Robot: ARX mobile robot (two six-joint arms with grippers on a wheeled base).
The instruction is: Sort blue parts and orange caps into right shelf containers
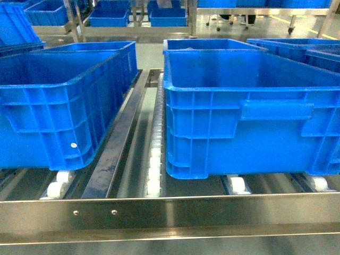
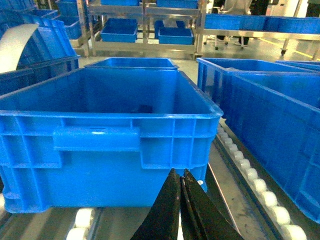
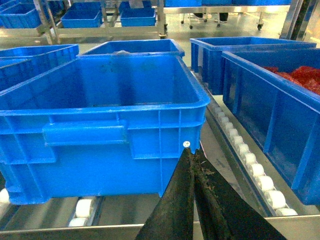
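Two large blue crates, the right shelf containers, stand side by side on a roller shelf: one at the left (image 1: 53, 106) and one at the right (image 1: 249, 117). No blue parts or orange caps show in any view. In the left wrist view my left gripper (image 2: 180, 172) is shut with nothing in it, just before the near right corner of a crate (image 2: 100, 130). In the right wrist view my right gripper (image 3: 192, 152) is also shut and empty, near the front right corner of a crate (image 3: 100, 120). Neither gripper appears in the head view.
A steel front rail (image 1: 170, 212) edges the shelf, with white rollers (image 1: 154, 164) and a dark divider (image 1: 114, 154) between the crates. A neighbouring crate holds red material (image 3: 300, 75). More blue crates (image 1: 109, 16) sit on racks behind.
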